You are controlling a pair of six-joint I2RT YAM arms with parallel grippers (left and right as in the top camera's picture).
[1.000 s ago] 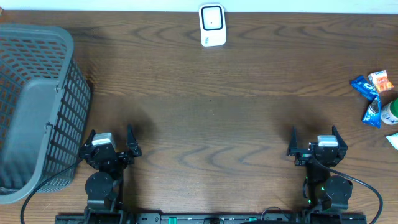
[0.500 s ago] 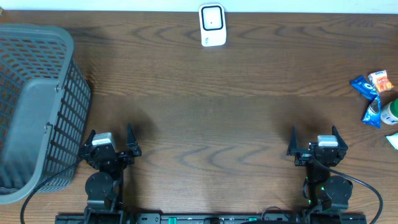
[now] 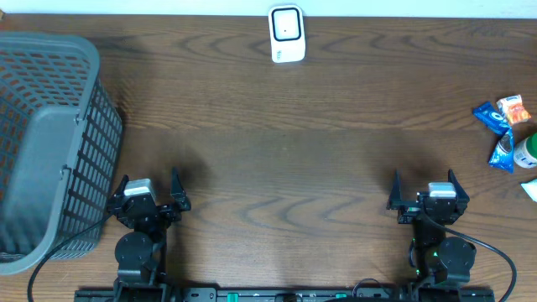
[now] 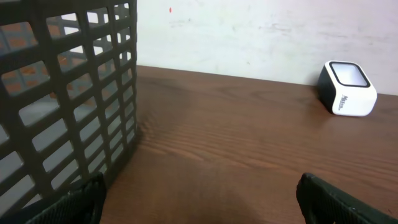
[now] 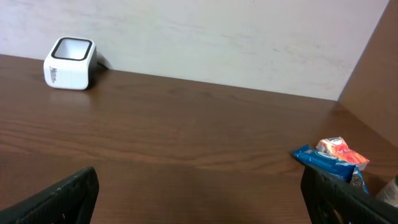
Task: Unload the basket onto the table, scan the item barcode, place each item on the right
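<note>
A white barcode scanner (image 3: 286,33) with a dark window stands at the table's far edge, also visible as the scanner (image 4: 348,88) and scanner (image 5: 69,63) in the wrist views. Several items lie at the right edge: blue snack packets (image 3: 493,117), an orange-and-white packet (image 3: 513,109) and a green-and-white container (image 3: 526,151); the blue packet (image 5: 326,160) shows in the right wrist view. My left gripper (image 3: 149,191) rests open near the front left, nothing between its fingers (image 4: 68,202). My right gripper (image 3: 424,190) rests open near the front right, holding nothing.
A large grey mesh basket (image 3: 50,143) stands upright at the left, its wall (image 4: 68,93) close beside my left gripper. A white wall runs behind the table's far edge.
</note>
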